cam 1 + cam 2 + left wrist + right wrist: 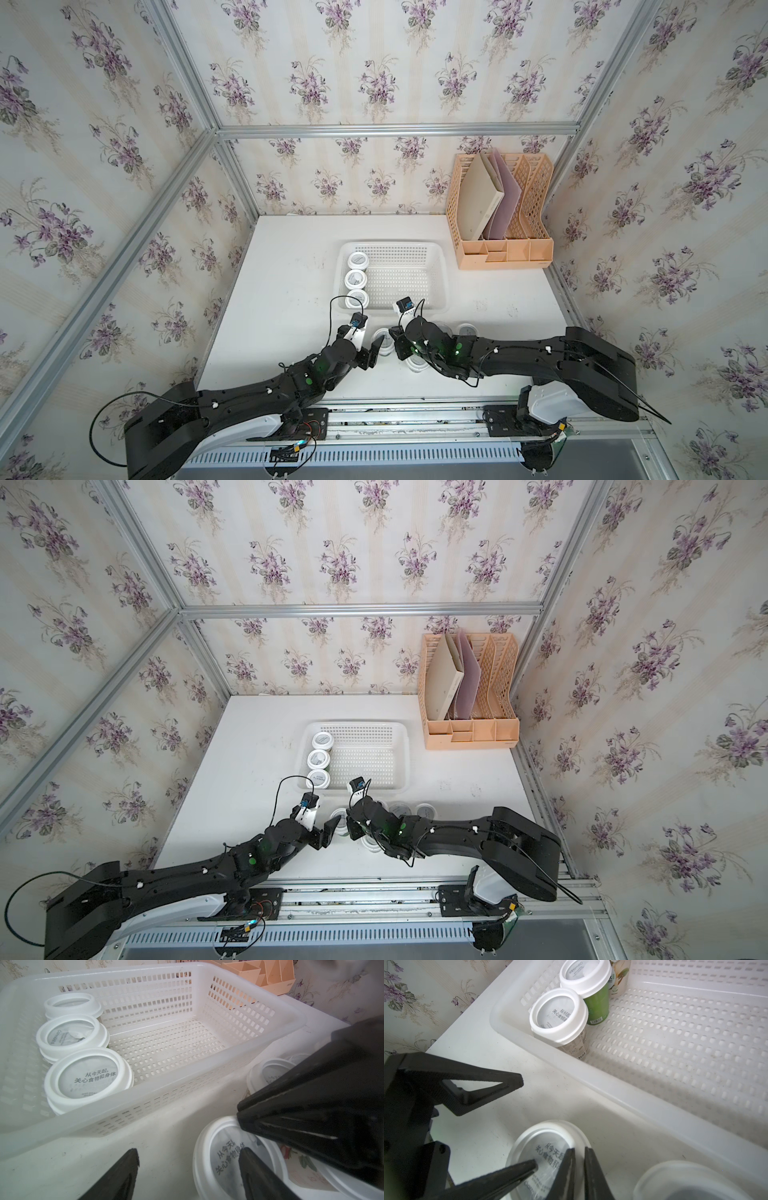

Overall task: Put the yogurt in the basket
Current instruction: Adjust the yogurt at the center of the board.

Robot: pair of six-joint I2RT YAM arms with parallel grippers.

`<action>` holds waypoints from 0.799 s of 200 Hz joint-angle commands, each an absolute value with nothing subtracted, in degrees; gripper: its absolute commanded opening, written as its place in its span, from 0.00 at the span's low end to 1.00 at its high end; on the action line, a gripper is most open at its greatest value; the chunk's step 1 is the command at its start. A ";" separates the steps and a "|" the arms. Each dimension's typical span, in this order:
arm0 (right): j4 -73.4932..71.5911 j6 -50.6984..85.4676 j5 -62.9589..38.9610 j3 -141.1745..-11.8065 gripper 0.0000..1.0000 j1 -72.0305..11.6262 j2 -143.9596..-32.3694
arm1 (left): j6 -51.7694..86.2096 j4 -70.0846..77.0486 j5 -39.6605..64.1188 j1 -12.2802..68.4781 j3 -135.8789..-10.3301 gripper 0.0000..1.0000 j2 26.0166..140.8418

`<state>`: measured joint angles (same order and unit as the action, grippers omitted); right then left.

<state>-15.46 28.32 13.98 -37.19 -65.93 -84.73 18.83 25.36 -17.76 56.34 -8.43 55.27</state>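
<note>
In both top views the white perforated basket (pixel 397 252) sits on the white bench (pixel 282 291) just below the middle of the frame. Three yogurt cups (pixel 355 279) stand upright in a column along its left wall, close against one another. Below the basket's lower rim more yogurt stands on the bench: two cups show just right of the right arm's wrist and another (pixel 415 365) peeks out from under that arm. How many the arm hides cannot be told. One yogurt cup (pixel 381 337) stands between the two hands. In the left wrist view the left hand (pixel 188 1153) has its fingers (pixel 124 1176) moderately spread, with bench and part of that cup between them, and one finger overlaps the rim of that cup's lid; it grips nothing. In the right wrist view the right hand (pixel 579 1150) has its fingers drawn together to a narrow slit. Their tips are over the grey lid of the same cup and hold nothing. A tip of the left hand lies on or just over that lid; which cannot be told. A peach file rack (pixel 505 249) holding folders (pixel 482 199) stands at the upper right of the bench, near the basket's right corner.
</note>
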 commanded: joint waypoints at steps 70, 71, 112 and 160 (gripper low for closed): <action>-14.41 28.45 13.97 -36.76 0.14 -65.92 -84.00 | 18.95 28.27 -18.27 56.34 -6.06 0.79 60.03; -14.41 28.42 13.97 -36.79 0.15 -65.92 -84.01 | 18.92 28.20 -18.23 56.34 -6.02 0.79 59.99; -14.39 28.47 14.06 -36.68 0.15 -66.00 -84.08 | 19.03 27.73 -18.73 56.29 -5.30 0.79 58.77; -14.24 28.48 14.15 -36.92 0.15 -66.05 -84.29 | 19.03 27.94 -19.01 56.34 -4.80 0.79 58.97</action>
